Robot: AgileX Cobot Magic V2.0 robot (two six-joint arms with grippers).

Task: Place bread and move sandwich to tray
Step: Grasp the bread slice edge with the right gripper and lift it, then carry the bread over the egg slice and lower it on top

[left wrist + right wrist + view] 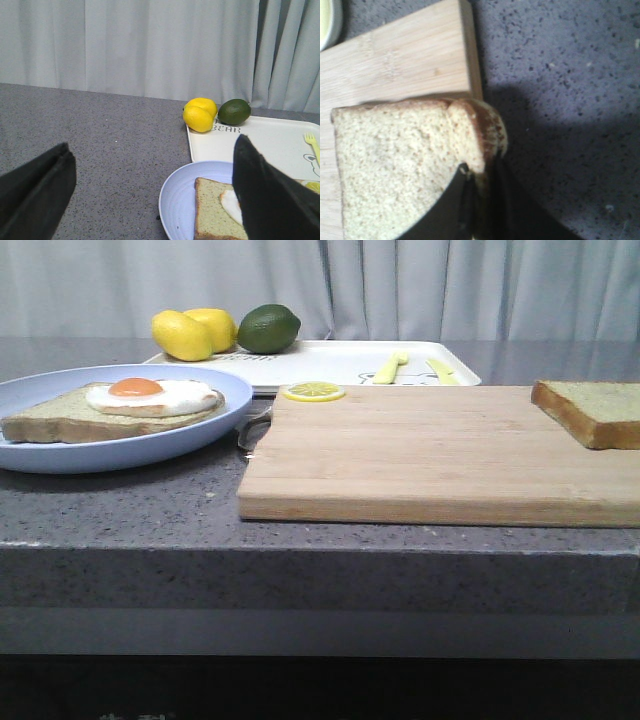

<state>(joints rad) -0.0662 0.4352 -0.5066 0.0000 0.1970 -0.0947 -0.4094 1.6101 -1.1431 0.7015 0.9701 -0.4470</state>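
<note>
The bread (590,410) lies at the far right end of the wooden cutting board (430,450). In the right wrist view my right gripper (480,170) is shut on the crust edge of the bread (395,155), which overhangs the board's corner (400,60). The bread is not lifted yet. A flatter slice (60,420) with a fried egg (150,393) lies on the pale blue plate (150,445) at the left. My left gripper (150,150) is open and empty above the counter beside the plate (182,200). The white tray (340,362) stands behind. Neither gripper shows in the front view.
Two lemons (195,332) and an avocado (268,328) sit at the tray's back left corner. A yellow fork (390,368) and knife (440,370) lie on the tray. A lemon slice (312,391) rests at the board's far edge. A curtain hangs behind.
</note>
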